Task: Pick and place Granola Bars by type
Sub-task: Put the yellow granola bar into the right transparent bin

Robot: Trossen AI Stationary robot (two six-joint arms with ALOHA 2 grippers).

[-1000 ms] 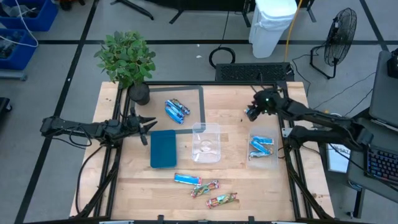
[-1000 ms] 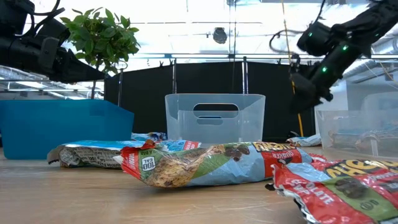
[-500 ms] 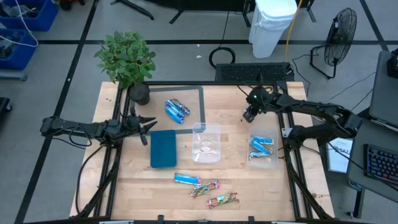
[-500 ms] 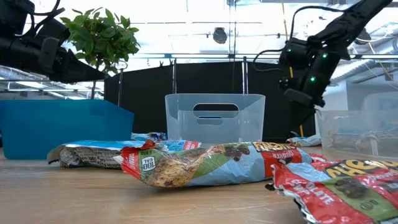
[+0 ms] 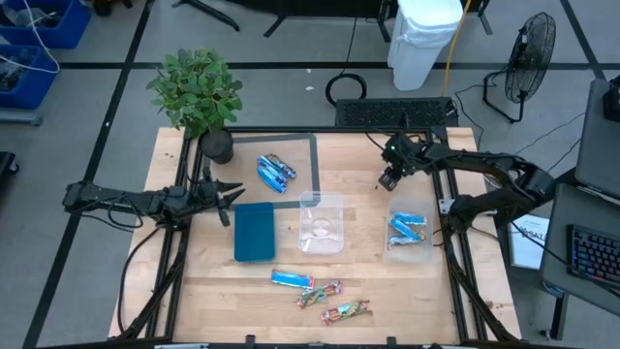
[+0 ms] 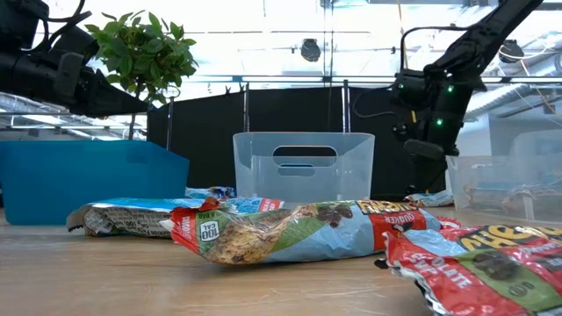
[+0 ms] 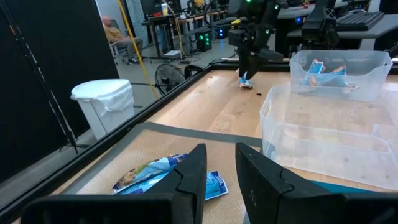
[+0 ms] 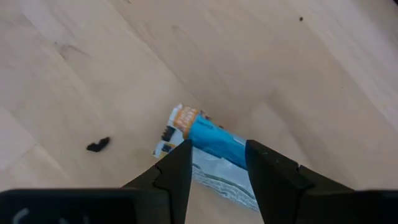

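A light blue-and-white granola bar (image 8: 208,142) lies flat on the wood near the table's far right. My right gripper (image 8: 214,163) points down over it, open, with one finger on either side; the left wrist view shows that gripper (image 7: 249,73) just above the bar (image 7: 245,81). More light blue bars (image 5: 408,229) lie in the right clear tub. Darker blue bars (image 5: 275,172) rest on the grey mat. One light blue bar (image 5: 291,280) and two multicoloured ones (image 5: 319,293) lie near the near edge. My left gripper (image 5: 230,205) waits, open, at the table's left. My right gripper comes from above with its open fingers (image 8: 177,168) on either side of the light blue bar, near its middle (image 8: 214,140). Whether they touch it I cannot tell. The bar lies flat on the table.
An empty clear tub (image 5: 321,223) stands mid-table beside a teal tray (image 5: 255,231). A potted plant (image 5: 199,92) sits at the far left corner. A small dark speck (image 8: 98,146) lies on the wood beside the bar. Bare wood lies between the two tubs.
My right gripper has swung a little toward the table's left and come down toward the light blue bar on the far right of the table. The left arm has kept still, and no bar has moved.
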